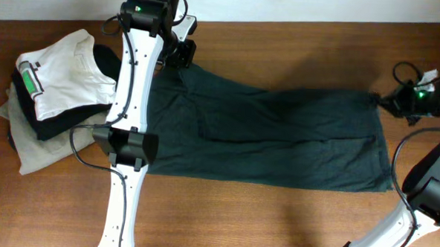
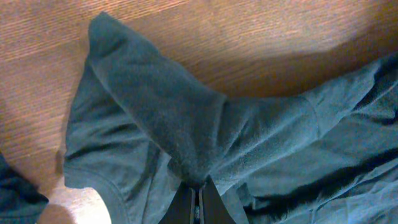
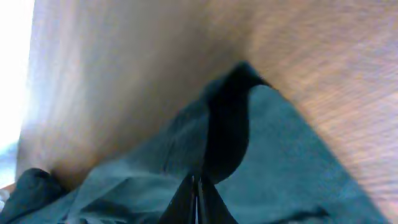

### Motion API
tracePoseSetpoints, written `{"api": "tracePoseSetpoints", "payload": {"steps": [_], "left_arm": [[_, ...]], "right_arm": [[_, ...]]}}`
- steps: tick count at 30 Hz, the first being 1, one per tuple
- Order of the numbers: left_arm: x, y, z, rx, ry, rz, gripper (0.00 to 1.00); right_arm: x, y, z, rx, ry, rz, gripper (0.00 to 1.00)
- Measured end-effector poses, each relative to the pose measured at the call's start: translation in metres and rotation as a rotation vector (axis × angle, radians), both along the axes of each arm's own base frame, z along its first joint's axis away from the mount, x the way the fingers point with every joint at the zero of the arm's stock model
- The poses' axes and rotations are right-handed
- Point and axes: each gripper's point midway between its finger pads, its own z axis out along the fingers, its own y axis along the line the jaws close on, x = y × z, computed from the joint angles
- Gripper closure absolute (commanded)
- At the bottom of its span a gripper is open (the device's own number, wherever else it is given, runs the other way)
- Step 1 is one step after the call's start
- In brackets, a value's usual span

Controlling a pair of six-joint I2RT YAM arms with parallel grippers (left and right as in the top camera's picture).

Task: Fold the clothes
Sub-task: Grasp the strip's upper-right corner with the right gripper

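**Inspector A:** We start at the left gripper [image 2: 198, 199]. Its fingers are pressed together on a raised ridge of the dark T-shirt [image 2: 186, 124], close beside a sleeve [image 2: 106, 149]. The bite looks thin.

**Inspector B:** Agreed. We judge that so thin a bite may slip once the cloth takes weight, and that end would drop in a heap.

**A:** At the right gripper [image 3: 196, 186] the fingers are likewise closed on a peaked corner of the cloth. The view is blurred, so we cannot tell how deep the hold goes.

**B:** Then we record uneven travel as a hazard. If one arm leads, the shirt skews and the folded edge lands crooked.

**A:** Further out, the shirt lies stretched lengthwise on the tabletop [image 1: 275, 215], with loose creases [image 1: 203, 126] through its middle.

**B:** Those creases could be trapped under a fold. The long span between the grippers may also sag and drag on the wood.

**A:** Farthest off, past the left arm [image 1: 132, 97], a white folded shirt [image 1: 66, 72] sits above a beige garment [image 1: 33, 149]. The arm hides whether the T-shirt touches them.

**B:** We flag that too: a sweep to that side could catch or push those garments.
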Motion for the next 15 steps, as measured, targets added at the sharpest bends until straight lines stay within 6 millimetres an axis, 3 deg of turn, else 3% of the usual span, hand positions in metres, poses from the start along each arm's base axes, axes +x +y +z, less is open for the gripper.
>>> {"api": "tracePoseSetpoints", "payload": {"steps": [2,4,6,8,10,13,15], "left_arm": [[0.000,-0.001,0.002,-0.001,-0.003,0.000,1.00],[-0.006,-0.008,0.025,-0.038,-0.035,-0.008,1.00],[-0.020,-0.014,0.034,-0.030,-0.015,-0.027,0.99],[-0.066,-0.006,0.026,0.088,0.118,-0.038,0.99],[-0.086,0.004,0.008,0.150,0.205,-0.031,0.96],[-0.110,0.017,-0.053,0.221,0.368,-0.021,0.95],[-0.121,0.021,-0.073,0.238,0.421,-0.020,0.95]], "right_arm": [[-0.004,-0.003,0.001,-0.012,-0.020,0.044,0.96],[-0.007,0.004,0.002,0.006,-0.030,0.085,0.96],[-0.013,0.009,0.001,0.027,-0.008,0.091,0.96],[-0.016,0.011,0.001,0.039,0.005,0.095,0.96],[-0.019,0.015,0.002,0.050,0.002,0.115,0.96],[-0.014,0.026,0.015,0.127,-0.085,0.157,0.96],[-0.022,0.027,0.022,0.202,-0.089,0.136,0.96]]}}
